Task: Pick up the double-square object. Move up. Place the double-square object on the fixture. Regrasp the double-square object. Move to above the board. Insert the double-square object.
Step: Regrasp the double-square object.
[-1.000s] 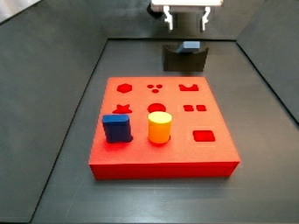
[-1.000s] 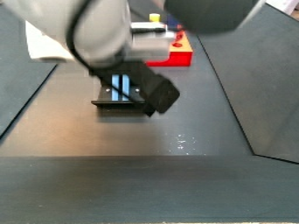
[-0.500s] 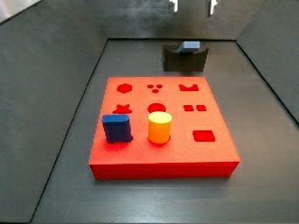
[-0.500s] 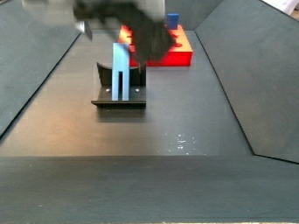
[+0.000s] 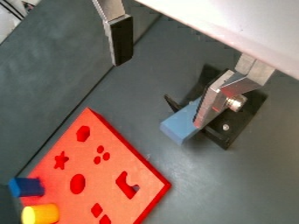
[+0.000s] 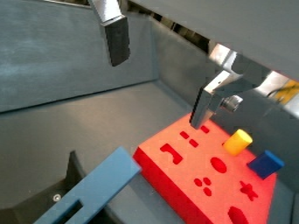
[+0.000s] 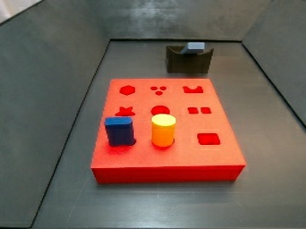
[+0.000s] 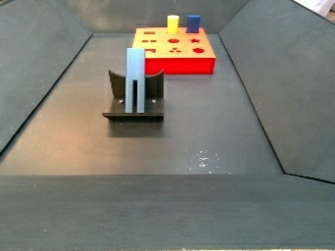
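- I see the gripper (image 5: 176,66) only in wrist views, up above the fixture (image 8: 135,103), jaws spread, nothing btwn them
- double-square object (image 8: 135,78) rests at a slant in fixture's notch
- board (image 7: 167,134) well apart from fixture

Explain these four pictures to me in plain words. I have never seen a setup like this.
This is a one-armed robot working over a dark table. Two pictures come from cameras on its wrist, looking down past its claw; two come from cameras fixed beside the table. The claw has two flat silver fingers, spread apart with nothing between them. It hangs high above the table, so neither side view shows it.

On the table lies the board, a red slab with shaped holes. A dark blue peg and a yellow cylinder stand in it. Apart from it sits the fixture, a small dark notched block. The double-square object, a long pale blue bar, rests at a slant in that notch. Nothing is held.
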